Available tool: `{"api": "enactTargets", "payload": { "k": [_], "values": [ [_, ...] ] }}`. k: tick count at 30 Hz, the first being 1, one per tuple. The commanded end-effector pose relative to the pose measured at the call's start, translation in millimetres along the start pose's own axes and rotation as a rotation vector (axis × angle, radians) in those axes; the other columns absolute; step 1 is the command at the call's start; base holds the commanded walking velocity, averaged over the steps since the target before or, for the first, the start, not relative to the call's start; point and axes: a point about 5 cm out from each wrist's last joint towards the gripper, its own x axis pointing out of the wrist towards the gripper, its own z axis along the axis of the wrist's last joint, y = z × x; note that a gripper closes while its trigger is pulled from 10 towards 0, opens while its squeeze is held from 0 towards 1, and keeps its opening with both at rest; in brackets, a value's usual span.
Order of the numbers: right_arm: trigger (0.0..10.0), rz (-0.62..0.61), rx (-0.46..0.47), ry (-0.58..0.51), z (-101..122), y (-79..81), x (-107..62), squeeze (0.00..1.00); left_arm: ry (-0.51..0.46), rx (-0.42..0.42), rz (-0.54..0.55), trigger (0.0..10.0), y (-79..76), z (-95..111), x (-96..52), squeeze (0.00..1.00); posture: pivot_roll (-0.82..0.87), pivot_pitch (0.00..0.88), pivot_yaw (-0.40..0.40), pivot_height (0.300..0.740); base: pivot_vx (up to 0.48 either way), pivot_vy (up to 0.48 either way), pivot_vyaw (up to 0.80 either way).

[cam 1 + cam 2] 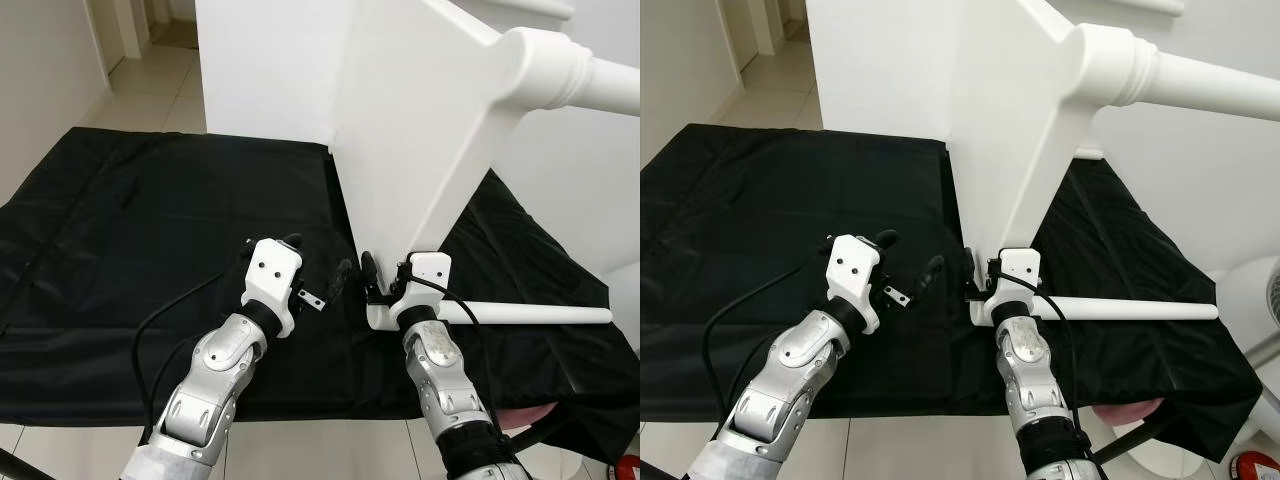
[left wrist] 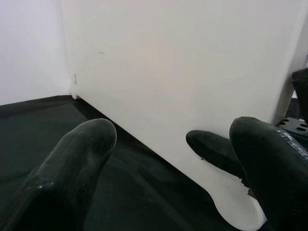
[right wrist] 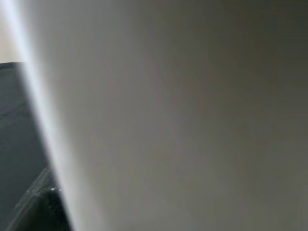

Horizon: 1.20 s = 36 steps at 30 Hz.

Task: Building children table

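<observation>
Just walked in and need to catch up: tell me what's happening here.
A humanoid robot is assembling a white children's table that stands on edge on a black sheet. Its right gripper is at the base of the upright panel, beside a white leg attached to the panel's lower corner. The left gripper hovers open just beside it, holding nothing.

There's a big black sheet (image 1: 150, 230) spread flat over a table top above the pale tiled floor (image 1: 150, 90) in front of me, a bit wrinkled, hanging off something at my right. Down in the right corner I can see a pinkish thing (image 1: 1130, 412) poking out under it, plus something red (image 1: 1255, 466).
</observation>
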Motion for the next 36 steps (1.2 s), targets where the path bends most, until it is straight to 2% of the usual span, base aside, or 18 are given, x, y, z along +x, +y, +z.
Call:
{"api": "enactTargets", "payload": {
  "k": [1, 7, 8, 9, 12, 13, 14, 27, 28, 29, 30, 36],
  "values": [
    [10.0, -0.014, -0.005, -0.012, 1.4, -0.3, 6.1, 0.0, -0.001, 0.011, 0.004, 10.0, 2.6, -0.4, 1.2, 0.0, 0.02, 0.0, -0.093, 0.74, 0.0, 0.0, 0.0],
    [10.0, -0.015, 0.001, -0.009, 0.3, 2.2, 9.3, 0.0, -0.001, 0.012, 0.009, 10.0, 3.7, -0.3, 0.7, 0.0, 0.03, 0.0, -0.094, 0.74, 0.0, 0.0, 0.0],
    [7.3, -0.007, 0.01, -0.011, 0.4, 4.5, 11.4, 0.0, -0.001, 0.013, 0.01, 10.0, 3.8, -0.2, 0.4, 0.0, 0.03, 0.0, -0.095, 0.74, 0.0, 0.0, 0.0],
    [1.9, 0.005, 0.017, -0.012, 0.3, 7.7, 13.9, 0.0, -0.003, 0.014, 0.013, 10.0, 3.7, -0.1, 0.3, 0.0, 0.04, 0.0, -0.097, 0.74, 0.0, 0.0, 0.0],
    [1.9, 0.005, 0.017, -0.012, 0.3, 7.7, 13.9, 0.0, -0.003, 0.014, 0.013, 10.0, 3.7, -0.1, 0.3, 0.0, 0.04, 0.0, -0.097, 0.74, 0.0, 0.0, 0.0],
    [0.4, 0.012, 0.023, -0.013, 0.2, 10.0, 15.9, 0.0, -0.005, 0.016, 0.014, 10.0, 3.6, 0.3, 0.2, 0.0, 0.04, 0.0, -0.097, 0.74, 0.0, 0.0, 0.0],
    [0.0, 0.017, 0.026, -0.014, -0.4, 11.7, 17.6, 0.0, -0.008, 0.016, 0.019, 10.0, 3.6, 0.8, -0.1, 0.0, 0.04, 0.0, -0.099, 0.74, 0.0, 0.0, 0.0],
    [0.2, 0.025, 0.022, -0.03, -2.5, 14.6, 22.0, 0.0, -0.01, 0.005, 0.027, 10.0, 1.7, 1.3, -1.6, 0.0, 0.05, 0.0, -0.095, 0.74, 0.0, 0.0, 0.0],
    [9.6, 0.031, 0.024, -0.033, -1.9, 17.7, 23.1, 0.0, -0.008, 0.004, 0.021, 10.0, 0.9, 1.1, -2.2, 0.0, 0.05, 0.0, -0.095, 0.74, 0.0, 0.0, 0.0],
    [9.6, 0.035, 0.026, -0.034, -1.6, 19.9, 23.7, 0.0, -0.007, 0.003, 0.017, 10.0, 0.5, 1.0, -2.6, 0.0, 0.05, 0.0, -0.095, 0.74, 0.0, 0.0, 0.0],
    [10.0, 0.046, 0.037, -0.039, -0.6, 23.8, 24.4, 0.0, -0.005, 0.004, 0.01, 10.0, -0.2, 0.8, -3.5, 0.0, 0.05, 0.0, -0.095, 0.74, 0.0, 0.0, 0.0],
    [10.0, 0.121, 0.086, -0.071, 6.3, 46.1, 27.6, 0.0, 0.005, 0.0, -0.014, 10.0, 0.7, 0.2, -9.4, 0.0, 0.05, 0.0, -0.096, 0.74, 0.0, 0.0, 0.0]
  ]
}}
